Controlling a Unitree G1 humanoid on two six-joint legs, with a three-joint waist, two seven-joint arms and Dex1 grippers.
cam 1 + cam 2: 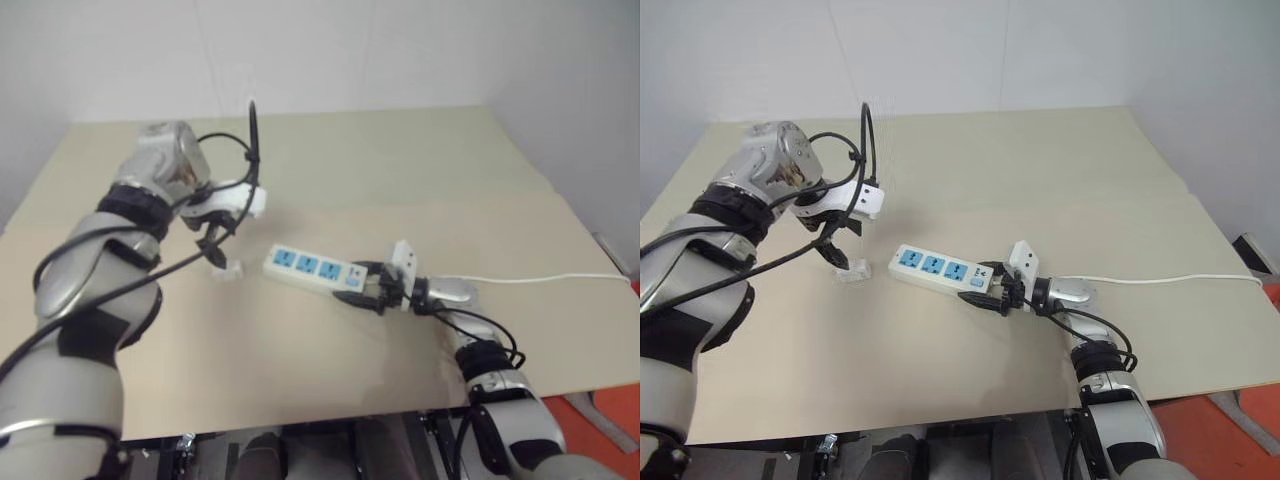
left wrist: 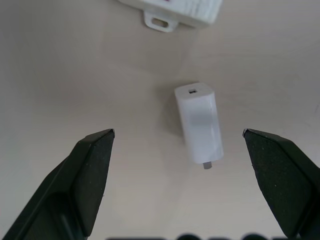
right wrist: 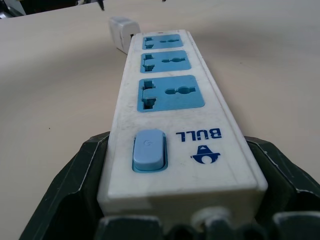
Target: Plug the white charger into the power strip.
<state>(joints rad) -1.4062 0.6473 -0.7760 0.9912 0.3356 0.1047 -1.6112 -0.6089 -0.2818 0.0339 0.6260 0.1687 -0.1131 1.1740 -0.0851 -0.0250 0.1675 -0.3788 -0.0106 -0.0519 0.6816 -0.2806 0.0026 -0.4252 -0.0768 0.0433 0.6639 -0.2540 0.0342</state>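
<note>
— Where do we have the white charger [image 2: 198, 123]?

— Lying flat on the desk [image 1: 420, 180], just off the far end of the power strip [image 1: 313, 268], the end away from the switch. We see it apart from the strip, not in any socket. Its prongs point away from the strip, as far as the left wrist view lets us tell.

— And our left hand [image 1: 837, 247]?

— It points down over the charger with its two black fingers [image 2: 90, 165] spread wide, one on each side of it. Neither finger touches the charger; we see bare desk between them and it.

— What about the right hand [image 1: 992, 291]?

— It lies low and level at the switch end of the strip, its fingers [image 3: 82, 172] closed against the strip's two long sides. So we hold the power strip there, flat on the desk.

— How does the strip lie?

— Slantwise across the middle of the desk, three blue sockets facing up, the blue switch [image 3: 149, 149] nearest our right hand. Its thin white cord [image 1: 560, 279] runs off toward the desk's right edge.
</note>
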